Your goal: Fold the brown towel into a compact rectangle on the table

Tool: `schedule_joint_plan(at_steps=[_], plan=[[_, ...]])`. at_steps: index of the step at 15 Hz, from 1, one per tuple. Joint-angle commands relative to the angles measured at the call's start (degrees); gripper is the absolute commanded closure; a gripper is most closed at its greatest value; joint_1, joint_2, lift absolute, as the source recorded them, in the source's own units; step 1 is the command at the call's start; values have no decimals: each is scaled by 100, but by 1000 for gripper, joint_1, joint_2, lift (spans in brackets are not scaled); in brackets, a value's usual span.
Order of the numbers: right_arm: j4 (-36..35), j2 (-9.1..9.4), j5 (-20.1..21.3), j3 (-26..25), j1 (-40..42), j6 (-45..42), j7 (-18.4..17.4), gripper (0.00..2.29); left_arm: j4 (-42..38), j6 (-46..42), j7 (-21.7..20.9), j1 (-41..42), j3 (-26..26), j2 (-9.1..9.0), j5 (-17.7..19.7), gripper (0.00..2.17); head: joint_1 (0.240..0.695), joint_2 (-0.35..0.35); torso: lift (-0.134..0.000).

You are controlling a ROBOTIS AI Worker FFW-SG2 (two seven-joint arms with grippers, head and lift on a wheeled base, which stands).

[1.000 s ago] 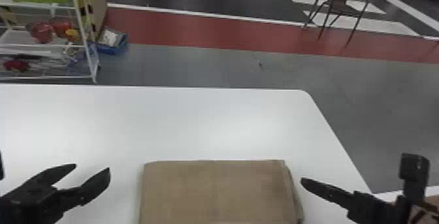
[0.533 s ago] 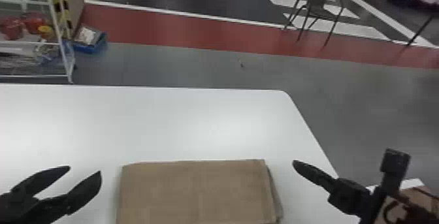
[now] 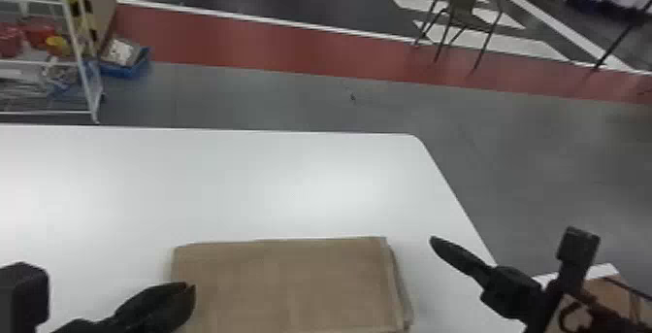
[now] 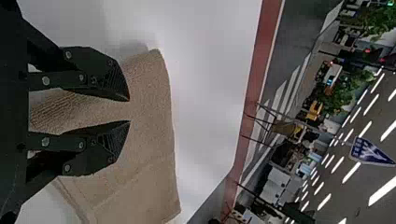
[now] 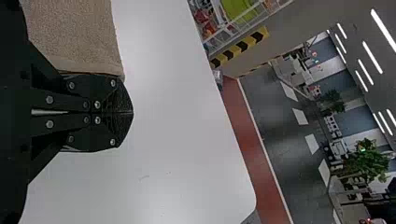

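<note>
The brown towel (image 3: 291, 283) lies folded in a flat rectangle on the white table (image 3: 291, 181), its near part cut off by the head view's bottom edge. Over its left edge is my left gripper (image 3: 190, 289). In the left wrist view that gripper (image 4: 129, 111) is open by a narrow gap, with the towel (image 4: 152, 121) visible behind and between its fingers. Just right of the towel, my right gripper (image 3: 432, 240) is shut and empty. The right wrist view has this gripper (image 5: 132, 113) with its fingertips together, beside the towel's edge (image 5: 88, 65).
A white shelf rack (image 3: 77, 60) with red items stands on the floor beyond the table's far left, a blue bin (image 3: 125, 62) beside it. A chair (image 3: 465, 7) is farther back. At the lower right is a brown box (image 3: 606, 298), beyond the table's right edge.
My left gripper has moved right, from beside the towel to over its left edge, and its fingers are closer together. The head view has turned rightward. The right gripper stands slightly farther from the towel.
</note>
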Motion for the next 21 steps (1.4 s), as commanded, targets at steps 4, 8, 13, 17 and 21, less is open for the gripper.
schedule_joint_plan(at_steps=[4, 8, 13, 17, 21], plan=[[25, 5, -270, -257, 73, -168, 120, 1760, 67, -34, 164, -69, -416, 62, -335, 1889, 695, -350, -122], [16, 5, -358, -248, 73, -168, 191, 1409, 129, -69, 340, -51, -557, 150, -449, 1885, 695, -350, -122], [-2, 5, -393, -204, 73, -238, 199, 1183, 313, -122, 454, -121, -619, 150, -634, 1889, 695, -350, -122], [-19, 5, -402, -222, 65, -238, 199, 1183, 419, -316, 586, -121, -610, 185, -774, 1889, 695, -350, -122], [-28, 5, -411, -195, 56, -238, 199, 923, 419, -333, 753, -95, -416, 282, -774, 1889, 695, -350, -122]])
